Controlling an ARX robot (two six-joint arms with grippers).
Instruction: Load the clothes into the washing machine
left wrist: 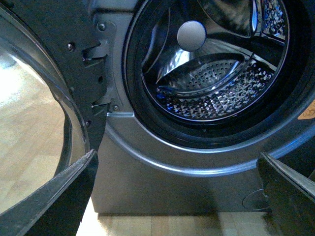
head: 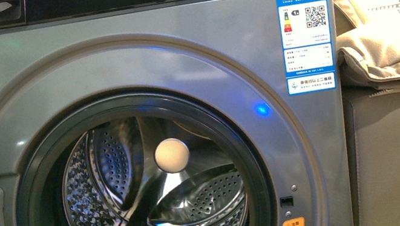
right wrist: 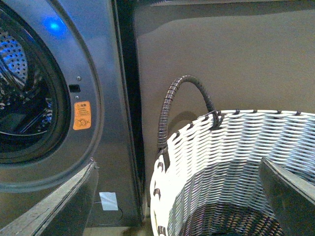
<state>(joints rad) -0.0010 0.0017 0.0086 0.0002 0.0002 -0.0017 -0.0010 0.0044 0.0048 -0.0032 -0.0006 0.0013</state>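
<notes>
The grey-silver washing machine [head: 188,59] fills the front view, its door open and its perforated steel drum [head: 158,206] empty. It also shows in the left wrist view [left wrist: 162,177] and the right wrist view [right wrist: 98,73]. The dark navy clothes are out of view. My left gripper [left wrist: 177,196] is open and empty, low in front of the washer's base below the porthole. My right gripper [right wrist: 177,201] is open and empty, above the mouth of a white woven basket [right wrist: 236,147] that stands beside the washer.
The open door [left wrist: 54,73] hangs at the washer's left, close to my left gripper. A beige cloth [head: 395,49] lies on a surface right of the washer. The basket has a dark arched handle [right wrist: 174,98]. A grey panel [right wrist: 221,54] stands behind the basket.
</notes>
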